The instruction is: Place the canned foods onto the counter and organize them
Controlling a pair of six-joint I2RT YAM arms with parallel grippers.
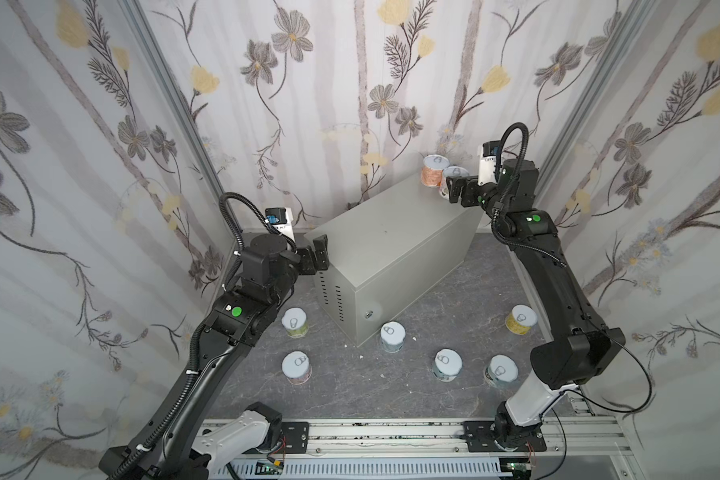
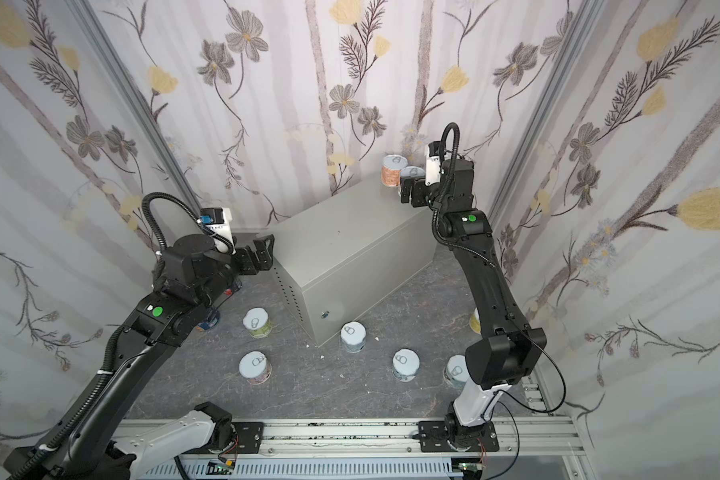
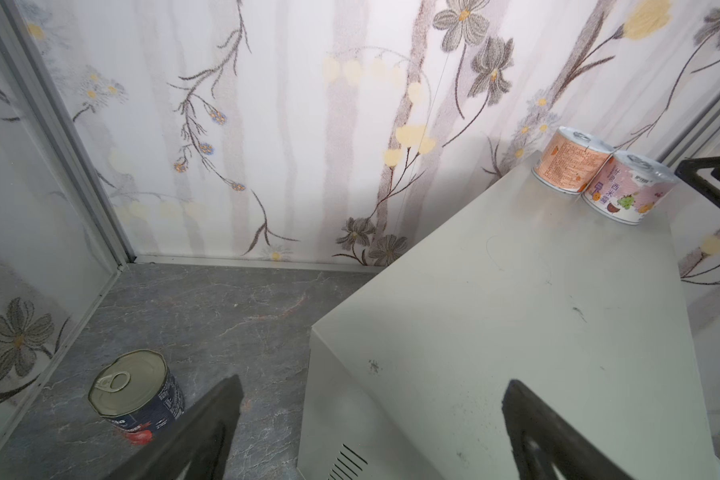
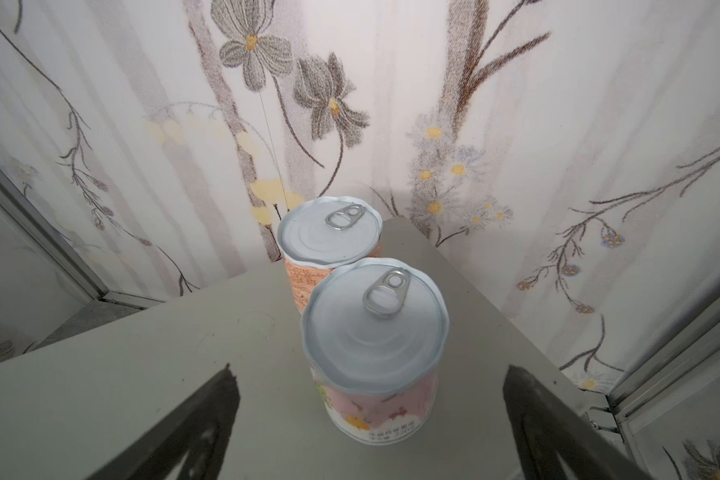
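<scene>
**Overview of the cell.** The counter [image 1: 385,232] (a grey metal cabinet with vent slots and a round lock on its near end) stands at an angle on the dark marbled floor [image 1: 350,390].

- **On the counter:** 2 short cans stand upright and touching on its far right corner. The orange can [image 1: 431,172] is nearer the wall, and the pink can [image 1: 454,173] is nearer the right arm.
- **Right gripper** [image 4: 369,374]: level with the pink can, its jaws spread wide to either side with a clear gap on each, so it clamps nothing.
- **Left gripper** [image 3: 373,380]: hangs over the counter's near left corner, its jaws likewise apart and empty.
- **On the floor, upright:** 6 short cans.
  - The green can [image 1: 294,323] and the rose can [image 1: 296,368] are left of the lock end.
  - The pale blue can [image 1: 393,336] is just beside the counter's near corner.
  - The middle can [image 1: 447,364] and the front right can [image 1: 501,371] are farther forward.
  - The yellow can [image 1: 521,319] is beside the right arm.
- **Taller cans:** the navy-red can [image 3: 136,395] stands on the floor left of the counter. The blue can [image 2: 209,322] shows only as a sliver under the left arm.
</scene>
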